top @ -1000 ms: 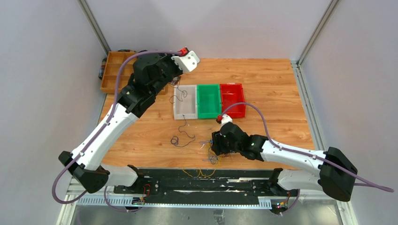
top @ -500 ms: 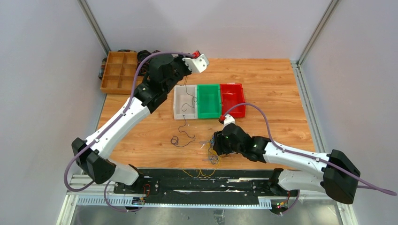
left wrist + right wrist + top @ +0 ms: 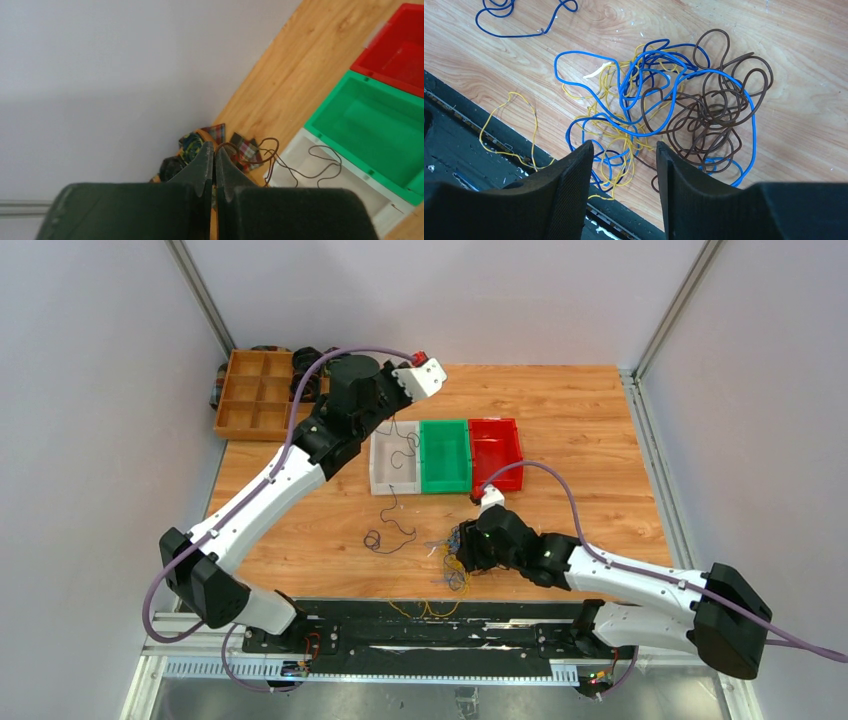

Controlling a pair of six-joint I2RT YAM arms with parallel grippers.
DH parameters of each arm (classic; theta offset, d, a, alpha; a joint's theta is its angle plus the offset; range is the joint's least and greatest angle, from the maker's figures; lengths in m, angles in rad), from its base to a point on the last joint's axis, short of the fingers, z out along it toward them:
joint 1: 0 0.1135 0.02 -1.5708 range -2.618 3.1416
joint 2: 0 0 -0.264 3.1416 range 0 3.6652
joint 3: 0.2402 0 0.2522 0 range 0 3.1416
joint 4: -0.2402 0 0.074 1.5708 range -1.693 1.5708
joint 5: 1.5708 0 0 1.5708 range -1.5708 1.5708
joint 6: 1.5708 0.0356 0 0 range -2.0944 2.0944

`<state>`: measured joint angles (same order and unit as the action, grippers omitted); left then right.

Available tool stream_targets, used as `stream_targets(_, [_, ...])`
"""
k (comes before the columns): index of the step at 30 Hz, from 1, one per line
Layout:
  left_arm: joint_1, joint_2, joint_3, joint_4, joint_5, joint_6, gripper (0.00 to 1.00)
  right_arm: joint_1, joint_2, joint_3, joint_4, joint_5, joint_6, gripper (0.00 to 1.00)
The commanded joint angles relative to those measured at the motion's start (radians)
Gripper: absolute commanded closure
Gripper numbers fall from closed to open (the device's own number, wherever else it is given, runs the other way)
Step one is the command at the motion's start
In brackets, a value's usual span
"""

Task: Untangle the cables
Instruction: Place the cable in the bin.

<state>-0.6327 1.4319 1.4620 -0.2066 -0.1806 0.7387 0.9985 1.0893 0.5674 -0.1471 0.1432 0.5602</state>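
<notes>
Bright, soft, even light in all three views, with no hard shadows and no glare.
The overhead view is sharp, with only faint shade on the worktop (image 3: 560, 420). In the left wrist view the left fingers (image 3: 202, 167) are dark and blurred against a flat pale wall (image 3: 100, 75). In the right wrist view the cables (image 3: 659, 115) are crisp, while the right fingers (image 3: 569, 195) at the lower edge are soft.
</notes>
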Motion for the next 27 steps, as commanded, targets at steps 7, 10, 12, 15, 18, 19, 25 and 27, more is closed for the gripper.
stream_targets(7, [-0.004,0.043,-0.07,-0.049,0.034,-0.131,0.99,-0.003,-0.015,-0.018,-0.003,0.032,0.027,0.51])
stream_targets(10, [0.005,0.077,-0.058,-0.04,0.043,-0.143,0.99,-0.003,-0.011,-0.017,-0.002,0.033,0.03,0.52])
stream_targets(12, [0.02,0.101,-0.045,-0.039,0.05,-0.154,0.99,-0.002,-0.006,-0.018,-0.002,0.036,0.033,0.52])
stream_targets(15, [0.047,0.138,-0.038,-0.039,0.061,-0.164,0.99,-0.003,0.0,-0.022,-0.003,0.039,0.034,0.52])
stream_targets(18, [0.064,0.163,-0.063,-0.031,0.073,-0.167,0.99,-0.003,0.009,-0.021,-0.002,0.043,0.033,0.52])
stream_targets(19, [0.067,0.171,-0.074,-0.026,0.077,-0.167,0.99,-0.003,0.013,-0.02,-0.002,0.045,0.032,0.52])
stream_targets(25, [0.069,0.236,-0.102,-0.013,0.112,-0.166,0.99,-0.004,0.047,0.002,0.0,0.049,0.022,0.52])
stream_targets(27, [0.07,0.268,-0.103,0.003,0.118,-0.16,0.99,-0.004,0.059,0.01,0.0,0.046,0.021,0.52])
